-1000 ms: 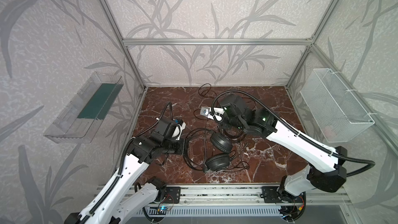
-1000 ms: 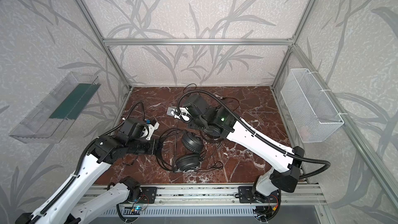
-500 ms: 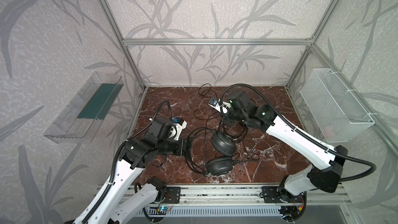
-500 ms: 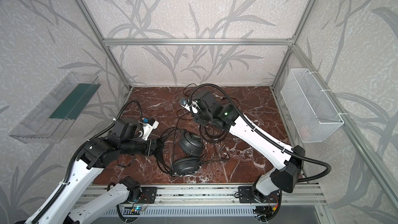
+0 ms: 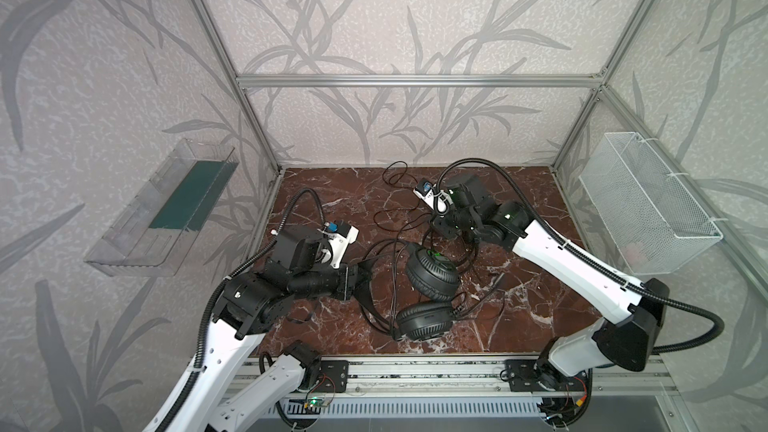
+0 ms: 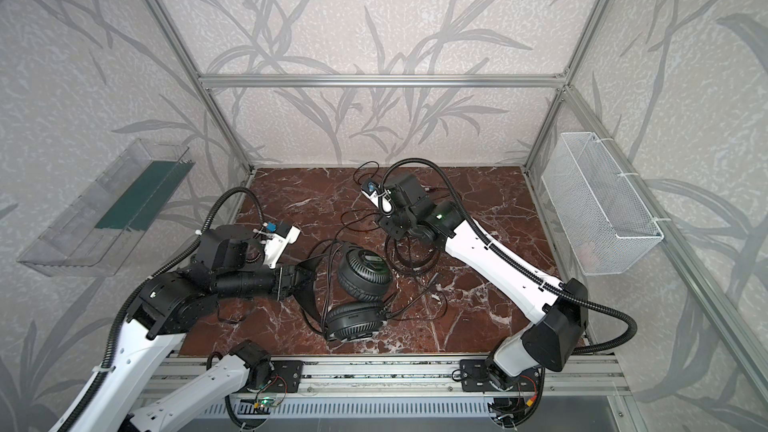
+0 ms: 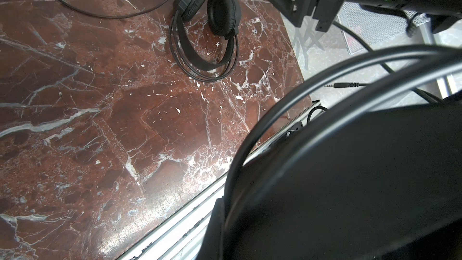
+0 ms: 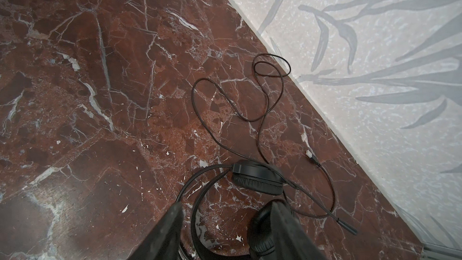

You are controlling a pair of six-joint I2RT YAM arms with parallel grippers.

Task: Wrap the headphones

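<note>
1. Just behind the front rail (image 5: 415,376), the near headset (image 5: 423,320) hangs above mid-table. One earcup hangs in the air and the other is tilted just behind it, with thin cable tangled loosely around both cups.
2. The left claw (image 5: 368,282) reaches in from the left side. Its jaws are pressed together on that headset's wire headband. In the left wrist view the band's wires curve close across the lens.
3. Just beyond, the far headset (image 7: 222,12) lies on the marble table (image 5: 332,201) under the right claw (image 8: 228,205).
4. The right claw's jaws stand apart. In the right wrist view its fingers (image 8: 165,233) straddle the far headset's headband and one earcup, and the other earcup lies just ahead of them. Whether a finger touches the cup, I cannot tell.
5. Farther back, the far headset's cable (image 8: 225,101) runs in loose loops up to the back wall. Its plug (image 8: 347,228) rests on the table.
6. On the side walls hang a clear tray (image 5: 162,209) at left and a wire basket (image 5: 648,209) at right.
</note>
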